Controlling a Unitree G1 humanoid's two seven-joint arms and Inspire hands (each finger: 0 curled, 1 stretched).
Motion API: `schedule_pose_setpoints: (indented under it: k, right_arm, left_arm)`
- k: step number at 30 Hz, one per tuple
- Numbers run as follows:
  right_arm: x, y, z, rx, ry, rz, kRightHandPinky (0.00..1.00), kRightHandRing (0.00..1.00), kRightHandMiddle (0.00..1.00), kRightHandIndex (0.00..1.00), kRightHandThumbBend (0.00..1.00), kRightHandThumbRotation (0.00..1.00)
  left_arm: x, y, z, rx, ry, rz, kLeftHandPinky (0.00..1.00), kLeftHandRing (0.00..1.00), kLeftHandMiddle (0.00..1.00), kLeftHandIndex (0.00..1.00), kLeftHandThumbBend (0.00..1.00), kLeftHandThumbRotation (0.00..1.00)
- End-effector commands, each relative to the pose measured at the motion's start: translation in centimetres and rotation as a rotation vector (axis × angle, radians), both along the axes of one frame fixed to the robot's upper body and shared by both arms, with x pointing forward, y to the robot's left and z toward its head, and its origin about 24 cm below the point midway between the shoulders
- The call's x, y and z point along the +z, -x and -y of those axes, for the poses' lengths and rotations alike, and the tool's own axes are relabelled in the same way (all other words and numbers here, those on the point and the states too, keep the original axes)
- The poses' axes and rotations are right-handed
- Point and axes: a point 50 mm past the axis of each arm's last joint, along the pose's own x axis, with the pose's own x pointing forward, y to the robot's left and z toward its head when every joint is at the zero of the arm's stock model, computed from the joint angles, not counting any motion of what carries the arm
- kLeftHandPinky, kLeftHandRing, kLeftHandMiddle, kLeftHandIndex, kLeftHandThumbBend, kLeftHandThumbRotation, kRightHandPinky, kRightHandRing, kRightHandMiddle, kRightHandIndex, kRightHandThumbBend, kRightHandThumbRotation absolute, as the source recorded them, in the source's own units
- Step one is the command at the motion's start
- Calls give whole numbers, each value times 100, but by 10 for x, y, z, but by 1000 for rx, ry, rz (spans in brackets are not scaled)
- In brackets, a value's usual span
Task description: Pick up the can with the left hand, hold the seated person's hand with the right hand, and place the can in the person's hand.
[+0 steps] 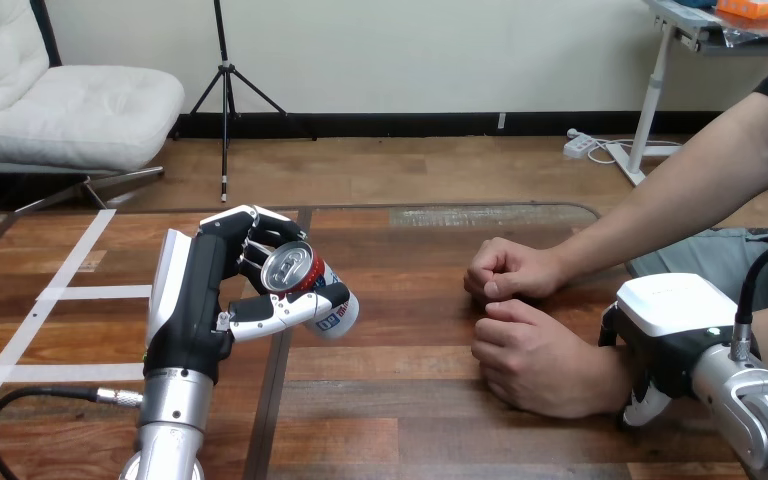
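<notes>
A red and white can (pixel 312 285) with a silver top is tilted toward me, left of the table's middle. My left hand (pixel 200 300) is shut on it, with fingers curled over its far side and the thumb under its near side. The person's two hands rest as loose fists on the table at the right, the farther one (pixel 505 270) just behind the nearer one (pixel 530 358). My right hand (pixel 672 318) sits over the wrist of the nearer fist. One fingertip (pixel 644 405) curls round the wrist's near side. The can is well apart from the person's hands.
The wooden table (pixel 400 400) has white tape lines (pixel 70 290) along its left part. The person's forearm (pixel 680 190) reaches in from the upper right. A black cable (pixel 30 400) loops by my left forearm.
</notes>
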Motion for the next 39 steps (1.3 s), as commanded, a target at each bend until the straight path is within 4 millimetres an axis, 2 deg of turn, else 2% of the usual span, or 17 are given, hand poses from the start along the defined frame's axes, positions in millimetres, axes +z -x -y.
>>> schedule_pose_setpoints:
  k: [1,8,16,39]
  right_arm:
    - [0,-6,3,-9,4,-3,21,30,42,63,68,0]
    - [-1,-7,2,-8,-18,11,25,36,46,60,68,0]
    - [3,-6,1,-6,-40,33,27,37,46,56,69,0]
    - [30,-4,-7,25,-73,135,32,42,50,52,74,0]
  left_arm:
    - [26,-10,0,-9,6,114,30,37,44,46,66,0]
    - [26,-9,-1,-7,3,116,30,37,44,46,67,0]
    - [27,-9,-1,-4,0,117,30,37,45,46,66,0]
    - [28,-11,5,-28,-2,127,30,37,44,46,67,0]
